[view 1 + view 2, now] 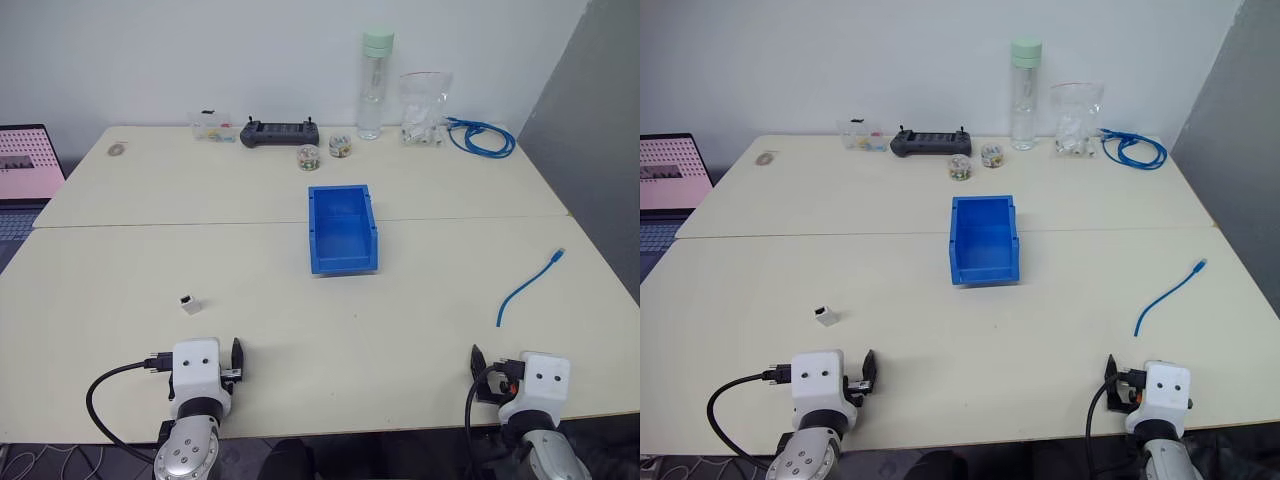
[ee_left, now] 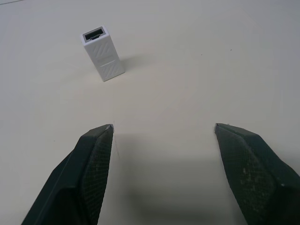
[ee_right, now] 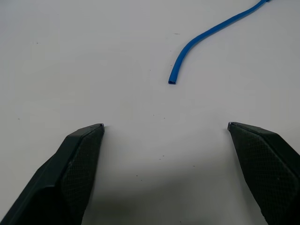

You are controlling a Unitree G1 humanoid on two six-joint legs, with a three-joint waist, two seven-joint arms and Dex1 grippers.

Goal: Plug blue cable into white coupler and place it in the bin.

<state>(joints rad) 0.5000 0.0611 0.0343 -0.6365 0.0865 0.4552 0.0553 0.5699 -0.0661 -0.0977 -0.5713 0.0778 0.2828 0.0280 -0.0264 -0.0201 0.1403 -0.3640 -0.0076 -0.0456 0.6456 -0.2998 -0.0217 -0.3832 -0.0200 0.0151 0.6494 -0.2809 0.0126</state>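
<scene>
At the table's near edge, the left gripper [image 2: 164, 129] and right gripper [image 3: 165, 125] both gape empty; the white coupler [image 1: 189, 302] lies ahead of the left, the blue cable [image 1: 529, 286] ahead of the right, the bin [image 1: 342, 230] mid-table, jars [image 1: 322, 152] behind.

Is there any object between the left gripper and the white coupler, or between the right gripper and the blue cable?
Nothing visible. Bare table separates the open left gripper from the white coupler, and the open right gripper from the blue cable. The bin sits farther back, mid-table.
</scene>
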